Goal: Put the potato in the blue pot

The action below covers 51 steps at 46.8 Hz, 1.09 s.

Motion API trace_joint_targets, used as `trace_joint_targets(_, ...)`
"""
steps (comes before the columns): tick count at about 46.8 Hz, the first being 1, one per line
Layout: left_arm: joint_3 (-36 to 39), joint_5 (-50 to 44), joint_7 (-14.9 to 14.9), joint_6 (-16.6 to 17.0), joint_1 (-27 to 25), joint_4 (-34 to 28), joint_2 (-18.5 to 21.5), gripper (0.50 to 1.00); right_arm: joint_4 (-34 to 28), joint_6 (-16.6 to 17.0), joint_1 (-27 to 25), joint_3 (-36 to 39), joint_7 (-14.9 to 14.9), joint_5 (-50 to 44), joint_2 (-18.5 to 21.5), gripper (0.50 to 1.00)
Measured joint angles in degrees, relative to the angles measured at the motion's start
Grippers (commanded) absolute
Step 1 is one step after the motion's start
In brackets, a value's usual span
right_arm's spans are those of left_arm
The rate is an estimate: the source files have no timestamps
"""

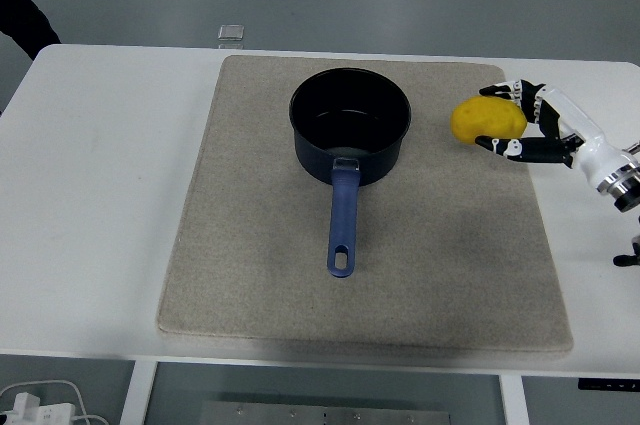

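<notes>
Potato held right of the pot.

The yellow potato (488, 119) sits in the right hand (530, 125), fingers (505, 89) curled around it, to the right of the blue pot (349, 125) and level with its rim. The pot stands on a beige mat (250, 245), its handle (342, 225) pointing toward the white table's (90, 195) near edge.
</notes>
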Motion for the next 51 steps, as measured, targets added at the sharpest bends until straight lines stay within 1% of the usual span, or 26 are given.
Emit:
trace_joint_targets(5, -0.1, 0.0, 0.0, 0.0, 0.0, -0.1, 0.0, 0.996, 0.0, 0.1, 2.1, -0.9, 0.0, 1.0, 0.9, 0.5)
trace_joint_targets(12, -0.1, 0.0, 0.0, -0.5, 0.0, -0.2, 0.0, 0.996, -0.2, 0.1, 5.6, -4.6, -0.1, 1.1, 2.4, 0.5)
trace_joint_targets(18, -0.1, 0.1, 0.0, -0.6, 0.0, -0.3, 0.0, 0.996, -0.8, 0.0, 9.3, -8.1, -0.1, 1.1, 5.3, 0.5)
trace_joint_targets(23, -0.1, 0.1, 0.0, -0.6, 0.0, -0.2, 0.0, 0.996, -3.2, -0.1, 12.2, -10.0, -0.1, 1.2, 7.9, 0.5)
trace_joint_targets(31, -0.1, 0.0, 0.0, -0.5, 0.0, -0.1, 0.0, 0.996, -7.5, -0.1, 15.3, -12.8, -0.1, 1.2, 13.4, 0.5)
trace_joint_targets(39, -0.2, 0.0, 0.0, -0.5, 0.0, -0.2, 0.0, 0.996, -11.9, 0.0, 16.7, -14.6, -0.1, 1.2, 18.2, 0.5)
trace_joint_targets(51, -0.1, 0.0, 0.0, -0.5, 0.0, 0.0, 0.0, 0.996, -16.5, 0.1, 17.5, -14.8, -0.1, 1.2, 23.3, 0.5)
